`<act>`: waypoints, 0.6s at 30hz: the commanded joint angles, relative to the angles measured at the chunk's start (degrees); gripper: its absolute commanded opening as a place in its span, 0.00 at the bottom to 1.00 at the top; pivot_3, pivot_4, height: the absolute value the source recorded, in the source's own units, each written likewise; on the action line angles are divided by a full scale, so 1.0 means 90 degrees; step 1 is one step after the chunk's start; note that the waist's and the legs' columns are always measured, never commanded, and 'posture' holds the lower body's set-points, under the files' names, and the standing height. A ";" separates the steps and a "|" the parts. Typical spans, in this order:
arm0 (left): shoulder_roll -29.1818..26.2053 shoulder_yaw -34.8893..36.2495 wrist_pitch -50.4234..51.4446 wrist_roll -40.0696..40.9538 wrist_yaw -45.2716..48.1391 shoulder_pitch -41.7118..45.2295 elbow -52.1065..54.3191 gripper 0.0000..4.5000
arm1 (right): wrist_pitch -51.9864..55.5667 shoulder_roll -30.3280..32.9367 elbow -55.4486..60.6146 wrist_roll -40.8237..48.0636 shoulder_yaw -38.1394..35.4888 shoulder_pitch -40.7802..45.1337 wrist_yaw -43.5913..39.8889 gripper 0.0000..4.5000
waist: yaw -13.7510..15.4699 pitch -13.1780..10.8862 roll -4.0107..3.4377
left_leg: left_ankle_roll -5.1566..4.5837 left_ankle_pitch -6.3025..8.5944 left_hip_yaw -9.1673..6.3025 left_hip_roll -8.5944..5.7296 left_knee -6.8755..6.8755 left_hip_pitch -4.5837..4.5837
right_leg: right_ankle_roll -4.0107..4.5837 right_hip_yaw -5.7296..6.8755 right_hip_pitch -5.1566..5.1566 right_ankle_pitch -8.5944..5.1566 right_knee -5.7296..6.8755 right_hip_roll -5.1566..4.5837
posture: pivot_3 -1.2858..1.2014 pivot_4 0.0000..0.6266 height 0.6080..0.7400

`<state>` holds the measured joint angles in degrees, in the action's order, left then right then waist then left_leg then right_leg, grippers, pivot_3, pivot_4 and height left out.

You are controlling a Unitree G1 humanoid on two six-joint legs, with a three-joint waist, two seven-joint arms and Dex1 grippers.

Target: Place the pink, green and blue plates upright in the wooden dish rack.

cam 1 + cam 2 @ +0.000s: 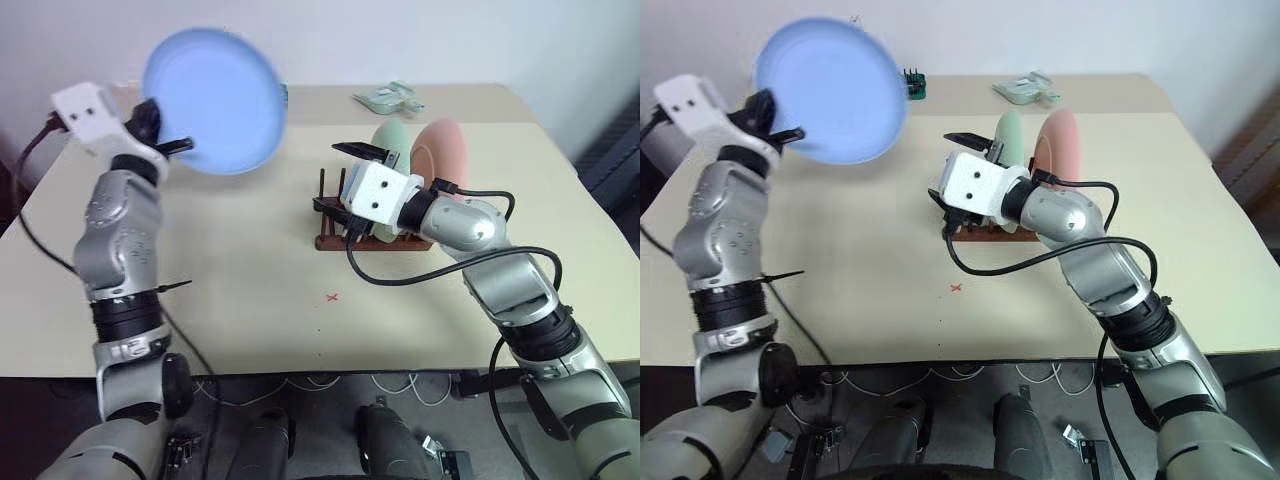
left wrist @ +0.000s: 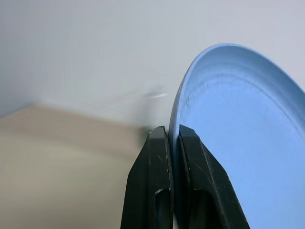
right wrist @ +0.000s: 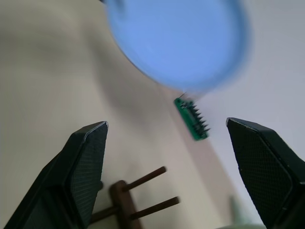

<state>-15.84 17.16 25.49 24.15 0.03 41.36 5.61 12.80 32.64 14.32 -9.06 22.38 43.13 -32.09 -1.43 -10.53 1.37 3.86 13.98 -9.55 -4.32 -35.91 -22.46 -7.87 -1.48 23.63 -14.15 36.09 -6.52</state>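
Blue plate pinched at rim by left gripper, aloft at ten o'clock of rack; right gripper spread wide, empty; liable to slip or clip green plate.

A wide beige tabletop carries a small red cross mark near its front. At its far edge lie a pale green holder with a clear lid and a small dark green pronged block, well apart.
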 commanded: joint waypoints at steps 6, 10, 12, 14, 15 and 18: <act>0.0489 -0.0751 0.0393 0.0044 -0.0176 -0.0025 0.1496 0.01 | -0.1374 -0.0255 -0.0787 -0.1449 0.0268 0.0370 0.0396 0.91 | 0.0051 0.0000 0.0000 | 0.0001 -0.0001 -0.0001 -0.0001 -0.0003 0.0000 | 0.0001 0.0000 -0.0004 0.0000 -0.0002 0.0002 | 0.52 0.24 1.00; 0.0754 -0.0822 0.0732 0.0280 -0.0177 -0.0119 0.1835 0.01 | -0.1801 -0.0343 -0.1268 -0.1979 0.0343 0.0501 0.0562 0.91 | 0.0060 -0.0001 0.0001 | 0.0002 -0.0001 -0.0002 -0.0002 -0.0006 -0.0001 | 0.0001 0.0000 -0.0007 0.0000 -0.0005 0.0002 | 0.52 0.24 1.00; 0.0769 -0.0820 0.0802 0.0302 -0.0141 -0.0136 0.1894 0.01 | -0.1912 -0.0414 -0.1409 -0.2052 0.0305 0.0532 0.0566 0.91 | 0.0044 -0.0001 0.0000 | 0.0003 -0.0002 -0.0002 -0.0002 -0.0005 -0.0001 | 0.0001 0.0000 -0.0007 0.0000 -0.0004 0.0002 | 0.52 0.24 1.00; 0.0742 -0.0756 0.0828 0.0325 -0.0095 -0.0147 0.1907 0.00 | -0.2040 -0.0448 -0.1491 -0.2163 0.0281 0.0554 0.0598 0.79 | 0.0038 -0.0001 0.0000 | 0.0004 -0.0002 -0.0002 -0.0001 -0.0005 0.0000 | 0.0001 0.0000 -0.0007 0.0000 -0.0003 0.0003 | 0.52 0.24 1.00; 0.0728 -0.0725 0.0835 0.0330 -0.0083 -0.0152 0.1903 0.00 | -0.2099 -0.0458 -0.1520 -0.2217 0.0269 0.0559 0.0618 0.73 | 0.0039 -0.0001 0.0000 | 0.0004 -0.0003 -0.0002 -0.0001 -0.0005 0.0000 | 0.0001 0.0000 -0.0007 0.0000 -0.0003 0.0004 | 0.52 0.24 1.00; 0.0686 -0.0614 0.0835 0.0299 -0.0132 -0.0196 0.1814 0.00 | -0.2219 -0.0501 -0.1571 -0.2356 0.0205 0.0565 0.0714 0.42 | 0.0049 -0.0001 0.0000 | 0.0004 -0.0003 -0.0003 -0.0001 -0.0005 -0.0001 | 0.0002 0.0000 -0.0007 0.0000 -0.0004 0.0004 | 0.52 0.24 1.00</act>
<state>-9.05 10.44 33.53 26.43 -1.26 38.86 19.42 -6.13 28.53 -0.37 -29.38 26.04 46.62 -26.64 -0.99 -10.54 1.37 3.90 13.95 -9.58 -4.34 -35.95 -22.47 -7.86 -1.48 23.56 -14.15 36.05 -6.48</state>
